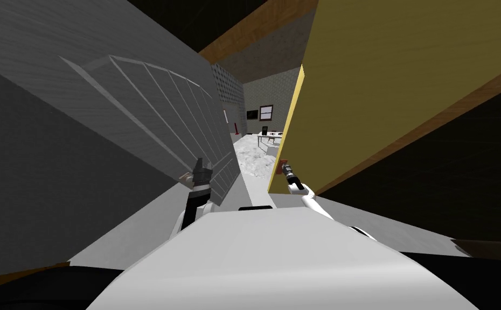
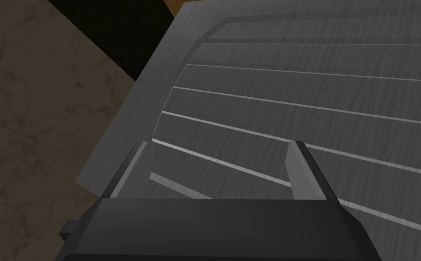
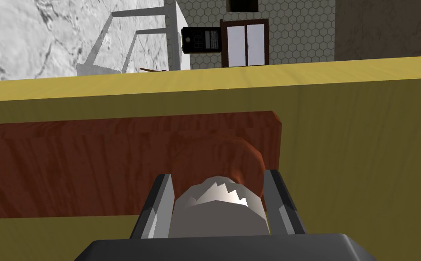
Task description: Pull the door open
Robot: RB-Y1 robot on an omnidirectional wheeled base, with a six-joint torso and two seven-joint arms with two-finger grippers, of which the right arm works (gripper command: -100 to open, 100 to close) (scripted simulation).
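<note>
Knob grab looks solid from where I'm sitting. The right end effector (image 3: pixel 218 177) is square-on to the yellow door (image 3: pixel 350 136). The silvery-grey knob (image 3: pixel 234 154) sits right between its two fingers (image 3: pixel 160 204), which press against the knob's sides, so it's clamped on and not just hovering.

The knob sticks straight out of the door face, so its long axis runs along the end effector's own line. It sits on a reddish wooden plate (image 3: pixel 92 163) that runs flat along the door. The door's pale free edge lies just beyond the plate, past the fingertips, with a room showing over it.

So the thing that matters, I'd say, is that the pull has to come straight back along that knob axis, toward the arm. Then it has to curve as the door swings, or the thin fingers could slide off the rounded knob.

The right arm is obviously the one for the job. The left end effector (image 2: pixel 218 144) is off to the other side, well apart from the knob. Its fingers are spread wide with nothing held, right up by a grey slatted panel (image 2: pixel 295 81).
</note>
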